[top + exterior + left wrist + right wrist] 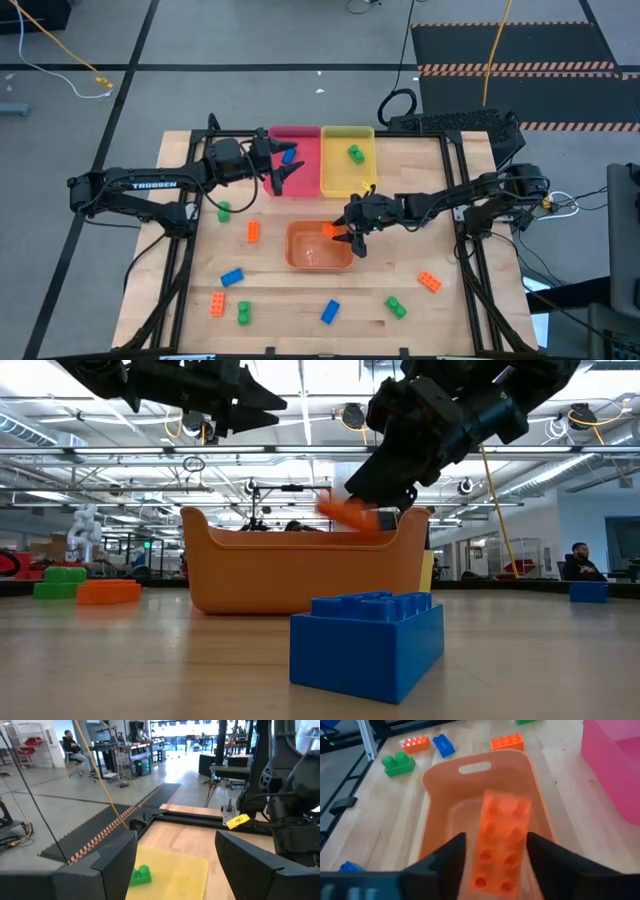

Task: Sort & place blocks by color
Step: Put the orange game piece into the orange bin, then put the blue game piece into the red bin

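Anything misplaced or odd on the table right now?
Nothing stands out. Pink tray holds a blue block, yellow tray a green block; right gripper has just released an orange block over the orange tray.

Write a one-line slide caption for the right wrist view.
Right tool has just released an orange block above the orange tray, with more blocks scattered on the table beyond.

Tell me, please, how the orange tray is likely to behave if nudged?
The orange tray looks thin-walled and translucent, so probably light and apt to slide on the smooth wooden table. Its broad flat base suggests it won't tip. Walls may flex slightly.
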You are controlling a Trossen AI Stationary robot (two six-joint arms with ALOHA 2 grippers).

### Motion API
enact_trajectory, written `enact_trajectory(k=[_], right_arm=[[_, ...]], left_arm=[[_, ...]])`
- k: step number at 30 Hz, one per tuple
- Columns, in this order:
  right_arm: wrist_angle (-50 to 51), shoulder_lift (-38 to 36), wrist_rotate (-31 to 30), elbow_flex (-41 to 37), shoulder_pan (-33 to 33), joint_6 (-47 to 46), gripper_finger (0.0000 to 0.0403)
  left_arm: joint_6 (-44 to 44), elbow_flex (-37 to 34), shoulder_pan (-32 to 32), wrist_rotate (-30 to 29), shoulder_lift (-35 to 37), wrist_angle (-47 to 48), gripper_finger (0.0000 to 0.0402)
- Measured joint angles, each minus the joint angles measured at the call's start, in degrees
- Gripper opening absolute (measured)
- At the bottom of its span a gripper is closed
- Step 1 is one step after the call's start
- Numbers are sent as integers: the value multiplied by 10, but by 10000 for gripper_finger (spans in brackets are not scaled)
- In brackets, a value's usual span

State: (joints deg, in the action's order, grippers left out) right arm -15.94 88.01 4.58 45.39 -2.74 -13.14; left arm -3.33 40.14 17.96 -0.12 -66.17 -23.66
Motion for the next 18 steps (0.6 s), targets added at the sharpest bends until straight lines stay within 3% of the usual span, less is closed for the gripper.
enact_trajectory(k=[7,15,18], right_arm=[[0,-2,-1,0,0,4,302],[-16,-50,-1,0,7,22,309],[-71,-60,-3,0,11,37,308]], left_arm=[[11,0,0,0,0,-4,271],[24,0,-2,16,0,1,271],[24,0,-2,17,0,7,271]])
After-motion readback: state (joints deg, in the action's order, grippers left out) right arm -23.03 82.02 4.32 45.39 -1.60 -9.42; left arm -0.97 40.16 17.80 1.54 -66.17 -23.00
